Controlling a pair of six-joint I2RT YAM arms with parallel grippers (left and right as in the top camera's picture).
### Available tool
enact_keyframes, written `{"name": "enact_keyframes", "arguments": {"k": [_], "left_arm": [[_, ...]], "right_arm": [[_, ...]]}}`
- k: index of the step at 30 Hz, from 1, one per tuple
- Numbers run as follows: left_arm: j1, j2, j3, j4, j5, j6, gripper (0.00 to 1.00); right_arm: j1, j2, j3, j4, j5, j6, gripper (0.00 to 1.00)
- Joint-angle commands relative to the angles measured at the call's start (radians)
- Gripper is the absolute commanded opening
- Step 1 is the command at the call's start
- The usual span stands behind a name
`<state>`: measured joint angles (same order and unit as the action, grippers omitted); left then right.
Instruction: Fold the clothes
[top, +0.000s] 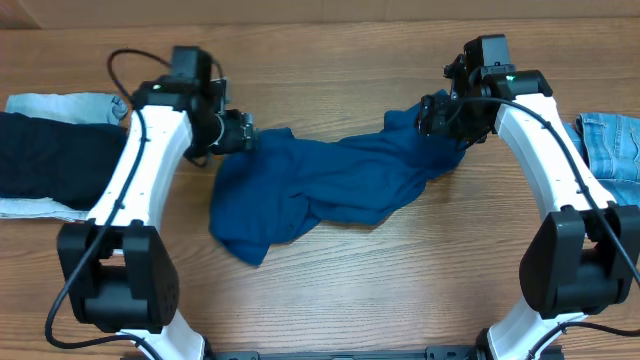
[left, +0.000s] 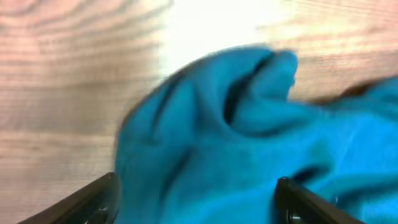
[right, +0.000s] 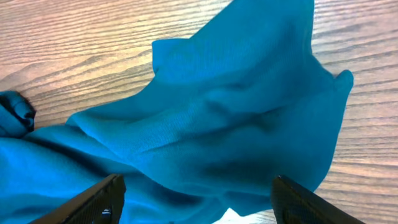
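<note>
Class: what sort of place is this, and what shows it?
Probably a robotics lab bench: two white robot arms at a wood-grain table, a crumpled blue shirt between them, a black garment and denim at the edges.

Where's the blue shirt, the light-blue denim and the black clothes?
Blue shirt (top: 320, 185): overhead view, its crumpled middle.
Denim (top: 615, 145): overhead view, middle of the part showing.
Black clothes (top: 50, 155): overhead view, their middle.

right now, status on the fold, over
Left gripper open, right gripper open. Royal-blue shirt crumpled between them, not folded. Black garment far left, denim far right, neither touching it.
</note>
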<state>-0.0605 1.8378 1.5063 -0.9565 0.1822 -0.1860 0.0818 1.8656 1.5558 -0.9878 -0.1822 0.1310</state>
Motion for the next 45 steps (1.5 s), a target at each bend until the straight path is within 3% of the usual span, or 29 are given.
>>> {"name": "enact_keyframes", "arguments": {"k": [1,2,5,6,9,10,11,12,14,22,25,31,35,40,43,45], "left_arm": [[0.04,0.051,-0.023,0.066,0.105,0.013,0.83],[0.041,0.074,-0.023,0.089,0.155,0.07,0.82],[0.042,0.177,-0.023,0.098,0.172,0.091,0.82],[0.041,0.215,-0.023,0.1,0.194,0.106,0.76],[0.042,0.283,-0.023,0.108,0.239,0.12,0.53],[0.042,0.28,-0.021,0.109,0.241,0.132,0.38],[0.042,0.27,-0.006,0.1,0.241,0.15,0.13],[0.042,0.256,0.017,0.082,0.24,0.158,0.05],[0.042,0.217,0.079,0.036,0.221,0.169,0.04],[0.017,-0.06,0.659,-0.291,0.177,0.209,0.04],[-0.03,-0.113,0.785,-0.36,0.175,0.217,0.04],[-0.045,-0.185,0.861,-0.409,0.159,0.233,0.04],[-0.045,-0.225,0.861,-0.412,0.044,0.232,0.04],[-0.045,-0.221,0.858,-0.505,0.027,0.231,0.04],[-0.045,-0.224,0.871,-0.387,0.105,0.23,0.04],[-0.053,-0.224,0.892,-0.183,0.301,0.165,0.04]], "right_arm": [[0.0,-0.025,0.007,0.003,-0.014,0.007,0.79],[0.0,-0.025,0.007,0.003,-0.014,0.007,0.79],[0.0,-0.025,0.007,0.005,-0.014,0.007,0.79],[0.0,-0.025,0.007,0.004,-0.014,0.007,0.78],[0.0,-0.025,0.007,0.001,-0.014,0.007,0.78],[0.0,-0.025,0.007,0.001,-0.014,0.007,0.78],[0.0,-0.025,0.007,0.002,-0.014,0.007,0.79],[0.0,-0.025,0.007,0.002,-0.014,0.007,0.78],[0.0,-0.025,0.007,0.002,-0.014,0.007,0.78],[0.0,-0.025,0.007,0.002,-0.014,0.007,0.78],[0.0,-0.025,0.007,0.01,-0.013,0.007,0.79],[0.0,-0.024,0.007,0.121,-0.033,-0.002,0.79],[0.015,-0.018,0.0,0.096,-0.222,-0.129,0.75],[0.067,0.093,-0.045,0.132,-0.213,-0.114,0.42],[0.055,0.096,-0.032,0.179,-0.216,-0.108,0.48],[0.008,0.09,0.02,0.163,-0.216,-0.092,0.53]]}}
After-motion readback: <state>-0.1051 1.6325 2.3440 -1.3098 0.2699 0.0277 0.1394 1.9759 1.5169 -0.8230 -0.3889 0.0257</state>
